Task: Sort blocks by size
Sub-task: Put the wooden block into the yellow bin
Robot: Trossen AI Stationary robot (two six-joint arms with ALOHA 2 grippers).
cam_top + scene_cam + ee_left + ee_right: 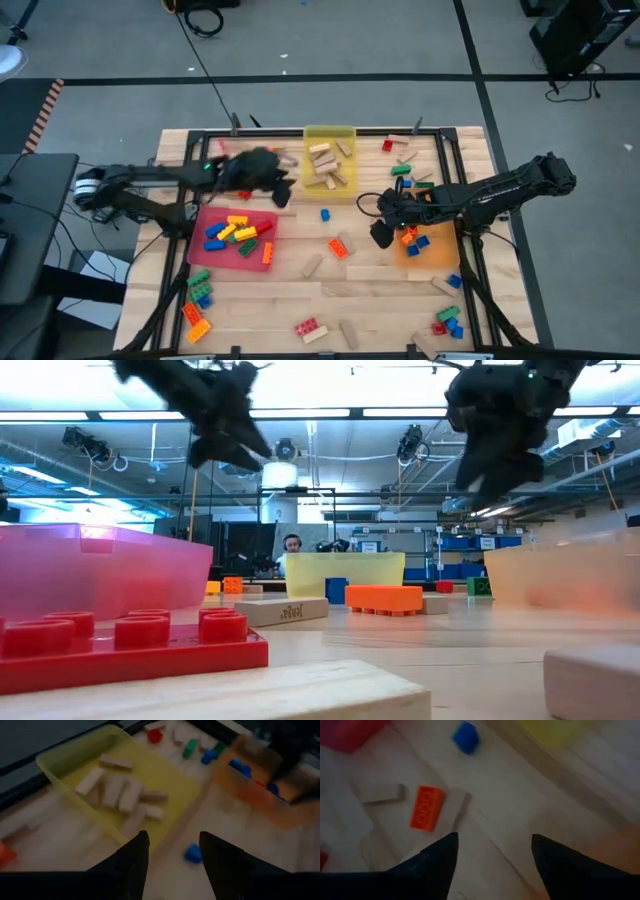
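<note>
Three flat trays lie on the wooden table. The yellow tray (pixel 330 135) at the far middle holds tan wooden blocks (pixel 117 790). In the red tray (pixel 262 262) on the left lie yellow, blue and red bricks. The orange tray (pixel 435 255) on the right holds small blue and orange bricks. My left gripper (pixel 172 837) hangs open above the table beside the yellow tray's near left corner, with a small blue brick (pixel 192 853) below it. My right gripper (pixel 494 837) hangs open at the orange tray's left edge, above bare wood, near an orange brick (pixel 426 807).
Loose bricks lie at the near left (pixel 198 290), the near right (pixel 447 322) and the far right (pixel 405 170), and a red brick (pixel 310 327) lies near the front edge. Tan blocks (pixel 312 265) lie mid-table. Black frame rails (pixel 455 160) border the table. A person (pixel 291 544) sits far behind it.
</note>
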